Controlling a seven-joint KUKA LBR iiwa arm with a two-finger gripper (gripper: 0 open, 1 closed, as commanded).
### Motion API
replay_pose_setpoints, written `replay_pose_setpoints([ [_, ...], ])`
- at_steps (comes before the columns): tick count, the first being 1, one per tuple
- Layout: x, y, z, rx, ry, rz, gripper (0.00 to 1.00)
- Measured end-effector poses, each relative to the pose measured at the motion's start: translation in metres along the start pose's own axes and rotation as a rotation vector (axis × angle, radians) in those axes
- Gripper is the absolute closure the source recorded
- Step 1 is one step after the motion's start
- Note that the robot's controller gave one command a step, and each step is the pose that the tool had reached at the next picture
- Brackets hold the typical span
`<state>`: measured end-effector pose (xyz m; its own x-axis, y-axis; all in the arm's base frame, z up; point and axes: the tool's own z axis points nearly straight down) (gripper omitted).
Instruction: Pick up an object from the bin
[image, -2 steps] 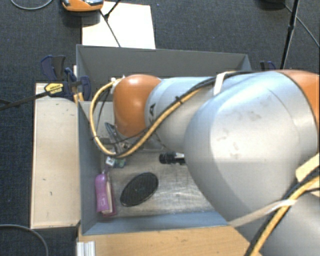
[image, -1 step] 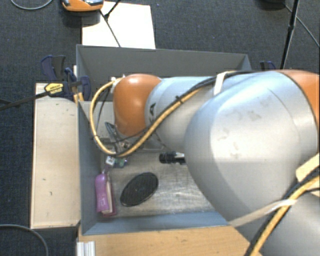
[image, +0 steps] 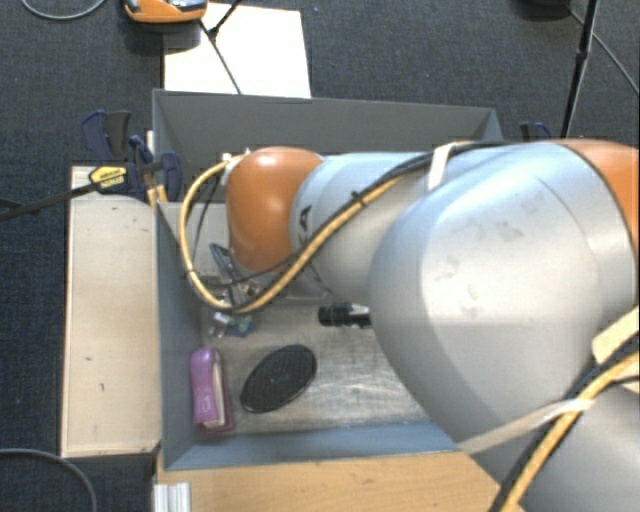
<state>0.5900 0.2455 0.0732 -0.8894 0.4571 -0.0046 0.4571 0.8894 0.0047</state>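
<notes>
- Gripper (image: 232, 296), tucked under the arm's orange wrist cover (image: 262, 205), hangs low at the left side of the grey bin (image: 330, 112), close to its left wall. Whether it is wide or narrow cannot be told, and nothing can be seen held in it.
- Just below it in the camera view lies a small bluish scrap (image: 226, 324), too small to identify. Further the same way a purple oblong bottle (image: 207, 388) lies along the left wall, with a black ribbed disc (image: 278, 378) to the bottle's right, apart from it.
- To the gripper's right a short black cylinder (image: 345, 315) lies on the bin floor, beside the arm.
- By these signs the pick appears not yet made: a thing has to be closed on and lifted out.
- Room is tight toward the left wall. The floor between gripper, disc and near wall lies open, and the arm hides the rest of the bin.
</notes>
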Motion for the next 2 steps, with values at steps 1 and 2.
replay_pose_setpoints([
  [1, -0.001, 0.001, -0.02, -0.001, 0.001, 0.001, 1.0],
  [2, -0.002, 0.002, -0.04, -0.002, 0.0, 0.001, 1.0],
])
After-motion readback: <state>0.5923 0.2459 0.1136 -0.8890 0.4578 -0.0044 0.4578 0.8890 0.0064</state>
